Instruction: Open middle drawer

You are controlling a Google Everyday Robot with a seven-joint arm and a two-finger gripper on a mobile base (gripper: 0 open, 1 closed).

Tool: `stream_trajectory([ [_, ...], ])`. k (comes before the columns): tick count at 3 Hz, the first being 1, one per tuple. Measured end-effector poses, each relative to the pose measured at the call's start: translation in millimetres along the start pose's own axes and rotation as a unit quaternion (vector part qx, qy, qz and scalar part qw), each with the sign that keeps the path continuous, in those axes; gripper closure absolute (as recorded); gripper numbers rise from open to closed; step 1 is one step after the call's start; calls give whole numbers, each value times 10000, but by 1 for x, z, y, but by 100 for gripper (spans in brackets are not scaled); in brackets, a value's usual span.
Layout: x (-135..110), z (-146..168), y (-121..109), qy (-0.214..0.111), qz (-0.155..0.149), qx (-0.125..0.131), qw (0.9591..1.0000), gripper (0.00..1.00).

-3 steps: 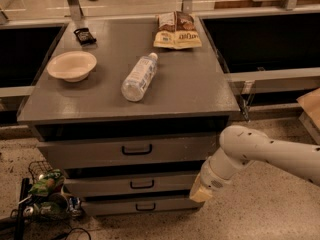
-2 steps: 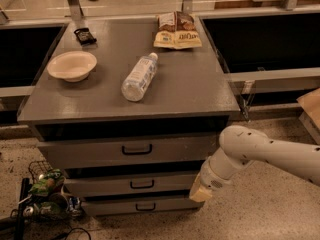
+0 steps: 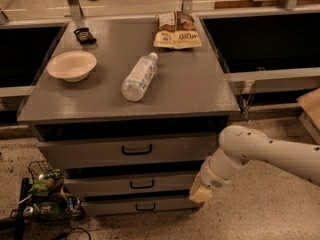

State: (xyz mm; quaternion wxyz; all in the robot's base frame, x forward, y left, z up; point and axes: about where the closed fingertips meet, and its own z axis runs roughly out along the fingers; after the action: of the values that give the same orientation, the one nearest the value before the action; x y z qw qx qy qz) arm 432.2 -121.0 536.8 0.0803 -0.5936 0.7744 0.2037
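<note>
Camera view shows one grey desk (image 3: pixel 200 91) with three drawers stacked in its near face. The middle drawer (image 3: pixel 100 185) lies between the taller top drawer (image 3: pixel 80 154) and the slim bottom drawer (image 3: pixel 115 206). Its long axis runs left to right, its front faces near, and one small black handle (image 3: pixel 142 184) sits at centre.

Its right end is hidden behind the white arm (image 3: pixel 260 151). The hand (image 3: pixel 201 194) hangs there, low against the drawer fronts; whether it is wide or narrow I cannot tell.

On top lie one bowl (image 3: pixel 72 65), one bottle (image 3: pixel 139 77) on its side, one snack bag (image 3: pixel 176 30) and one small dark thing (image 3: pixel 84 35), hard to make out.
</note>
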Motion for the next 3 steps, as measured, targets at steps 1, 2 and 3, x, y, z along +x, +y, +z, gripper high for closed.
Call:
stream_trajectory([
  [1, 0, 0, 0, 0, 0, 0, 10000, 6],
  [2, 0, 0, 0, 0, 0, -1, 10000, 0],
  [3, 0, 0, 0, 0, 0, -1, 10000, 0],
])
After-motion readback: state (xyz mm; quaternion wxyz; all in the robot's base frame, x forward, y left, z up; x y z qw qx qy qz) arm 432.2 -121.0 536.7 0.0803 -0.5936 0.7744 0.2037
